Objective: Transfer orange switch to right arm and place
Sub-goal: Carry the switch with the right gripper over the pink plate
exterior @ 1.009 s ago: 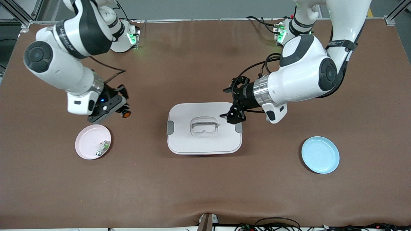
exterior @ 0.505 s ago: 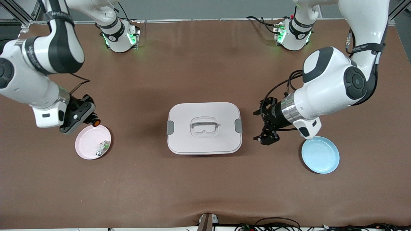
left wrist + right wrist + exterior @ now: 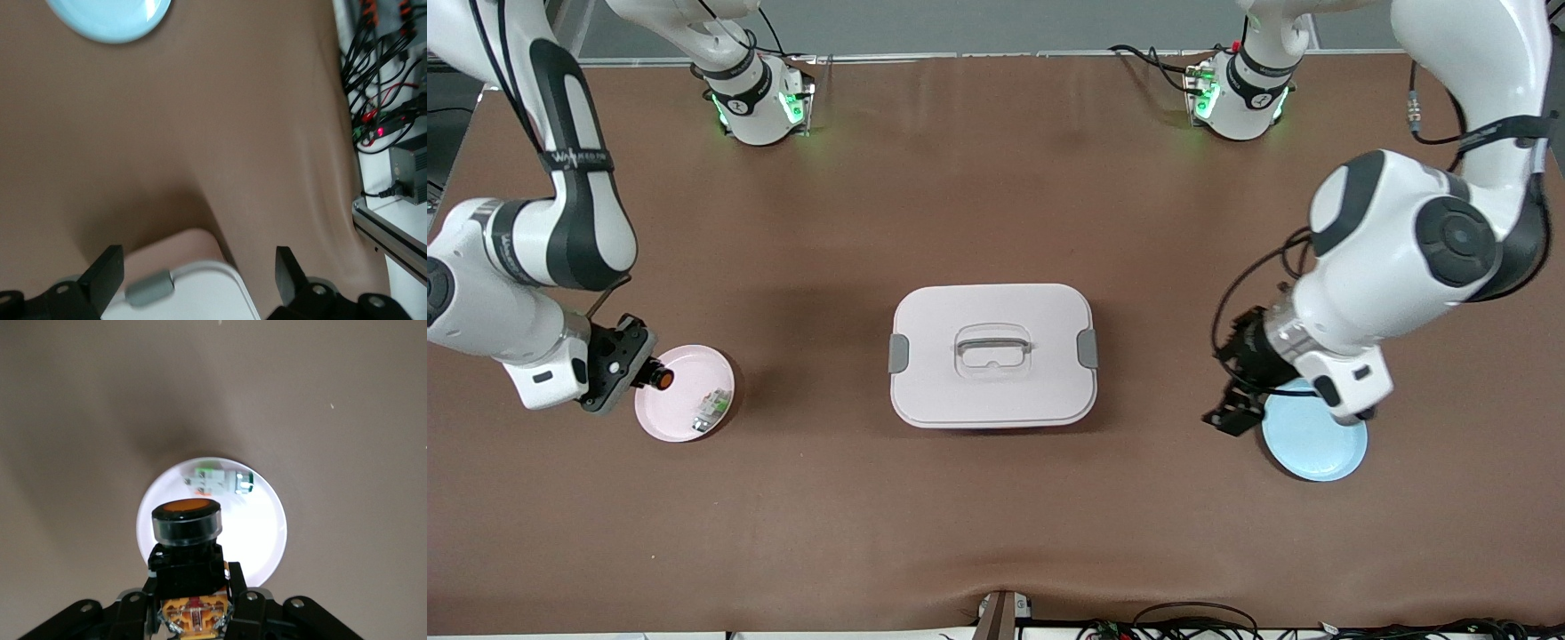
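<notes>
Both arms have moved away from the middle of the table since the earlier frames. Then the right gripper was over bare table, nearer to the robot bases than the pink plate, and the left gripper was over the edge of the white lidded box. Now the right gripper hangs over the rim of the pink plate, at the right arm's end of the table. Its fingers are closed on the orange switch, with the orange button end pointing out over the plate. In the right wrist view the orange switch sits between the fingers, above the pink plate. A small green-white part lies in the plate, in the same place as before.

The left gripper has gone toward the left arm's end of the table and is now over the table just beside the blue plate. Its fingers stand wide apart and hold nothing. The white lidded box and the two plates have not moved.
</notes>
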`<state>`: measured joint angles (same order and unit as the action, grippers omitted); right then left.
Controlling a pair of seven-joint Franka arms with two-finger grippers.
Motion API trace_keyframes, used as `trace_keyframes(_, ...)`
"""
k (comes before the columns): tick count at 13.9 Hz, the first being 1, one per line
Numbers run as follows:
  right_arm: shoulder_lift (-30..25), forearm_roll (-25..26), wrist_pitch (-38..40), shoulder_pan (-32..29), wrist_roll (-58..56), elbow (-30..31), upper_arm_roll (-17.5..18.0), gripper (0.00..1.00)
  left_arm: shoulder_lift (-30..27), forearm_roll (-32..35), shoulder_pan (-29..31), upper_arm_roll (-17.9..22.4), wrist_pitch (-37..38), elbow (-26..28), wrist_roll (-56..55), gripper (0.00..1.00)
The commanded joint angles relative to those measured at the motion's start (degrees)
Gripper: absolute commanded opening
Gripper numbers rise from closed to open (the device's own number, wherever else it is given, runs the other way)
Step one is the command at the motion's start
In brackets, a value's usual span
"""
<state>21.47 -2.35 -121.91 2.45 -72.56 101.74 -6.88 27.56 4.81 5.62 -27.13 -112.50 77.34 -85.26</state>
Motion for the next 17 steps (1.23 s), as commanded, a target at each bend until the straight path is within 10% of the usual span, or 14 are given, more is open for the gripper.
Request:
trace_keyframes(1,2.51,0.59,-2.70,-2.36,-6.08,-0.93,1.08,0.00,-2.07,2.39,3.60,-0.12,1.05,0.26,10.08,1.00)
trace_keyframes(17,12.45,-0.11,-8.33,-6.67,-16.56,-0.93,1.16,0.00,-12.17,3.36,17.06,0.32,15.02,0.35,58.44,1.00)
